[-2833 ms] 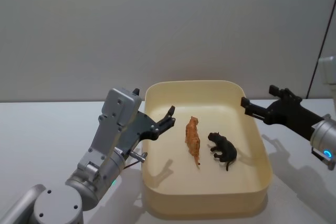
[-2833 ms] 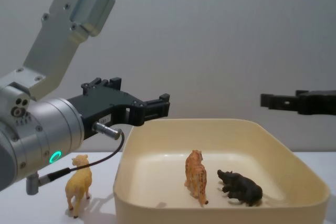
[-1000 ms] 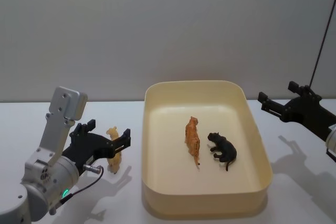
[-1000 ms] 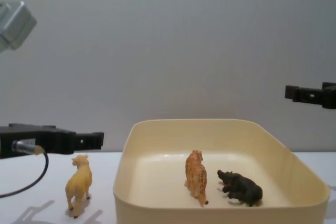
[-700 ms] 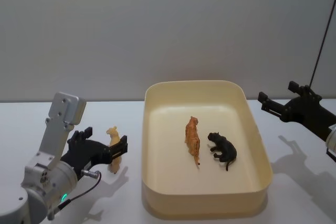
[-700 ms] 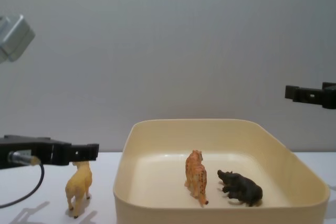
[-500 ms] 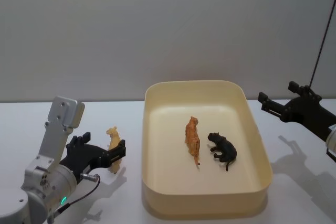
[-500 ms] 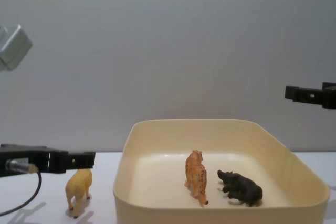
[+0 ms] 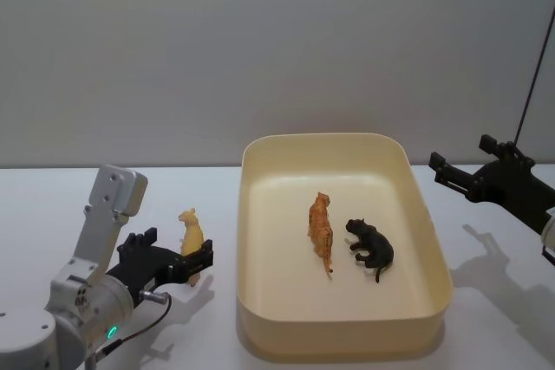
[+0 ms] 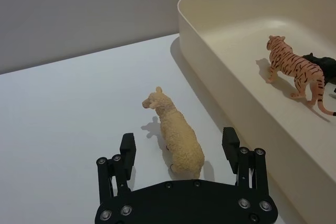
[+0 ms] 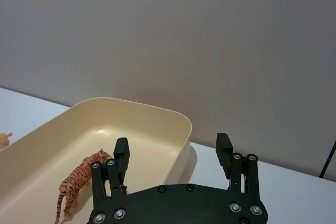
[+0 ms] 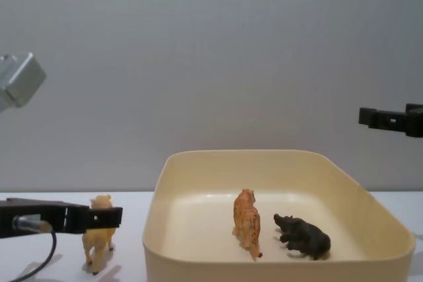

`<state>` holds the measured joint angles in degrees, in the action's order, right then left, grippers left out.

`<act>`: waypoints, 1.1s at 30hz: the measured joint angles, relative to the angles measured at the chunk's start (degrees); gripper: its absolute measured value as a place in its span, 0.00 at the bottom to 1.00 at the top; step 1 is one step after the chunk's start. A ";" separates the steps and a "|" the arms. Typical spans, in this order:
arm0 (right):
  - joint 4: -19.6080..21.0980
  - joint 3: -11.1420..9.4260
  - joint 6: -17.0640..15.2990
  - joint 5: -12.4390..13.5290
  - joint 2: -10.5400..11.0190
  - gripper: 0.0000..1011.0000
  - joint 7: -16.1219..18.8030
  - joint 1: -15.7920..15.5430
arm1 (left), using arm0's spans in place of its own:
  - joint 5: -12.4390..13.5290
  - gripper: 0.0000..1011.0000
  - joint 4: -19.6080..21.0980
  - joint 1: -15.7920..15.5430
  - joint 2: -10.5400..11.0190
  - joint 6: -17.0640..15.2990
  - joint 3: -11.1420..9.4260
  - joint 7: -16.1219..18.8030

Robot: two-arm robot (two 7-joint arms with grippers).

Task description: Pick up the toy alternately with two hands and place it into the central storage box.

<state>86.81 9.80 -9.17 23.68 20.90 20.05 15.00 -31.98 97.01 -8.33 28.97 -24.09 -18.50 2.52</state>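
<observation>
Within the last seconds the left tool (image 10: 178, 141) had left its place over the box (image 9: 282, 292), dropped toward the counter (image 9: 52, 205) at the lower left of the head view and moved toward the sheep (image 9: 191, 233). Its fingers stood apart, still behind and above the toy's rump, seemingly not yet touching it. The sheep stood upright on the counter just left of the box, outside it. A tiger (image 9: 319, 230) and a black animal (image 9: 371, 249) already lay inside, so the sheep looked like the last toy seen outside, and reaching it and closing on it was probably the next step. The right tool (image 11: 173, 144) hung at the right edge, above the counter beside the box, fingers apart and empty. No brand, label or writing could be read anywhere.
</observation>
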 joint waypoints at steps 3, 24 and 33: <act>0.00 0.00 0.00 0.00 0.00 0.99 0.00 0.00 | 0.33 0.99 -0.84 -0.46 -0.35 -0.24 -0.09 -0.72; 0.00 0.00 0.00 0.00 0.00 0.99 0.00 0.00 | 2.30 0.99 -6.29 -3.60 -2.81 -1.32 -0.36 -3.09; 0.00 0.00 0.00 0.00 0.00 0.99 0.00 0.00 | 2.56 0.93 -7.22 -4.15 -3.23 -1.45 -0.42 -3.25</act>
<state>86.80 9.80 -9.18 23.69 20.90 20.05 14.99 -29.41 89.79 -12.48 25.75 -25.54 -18.92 -0.73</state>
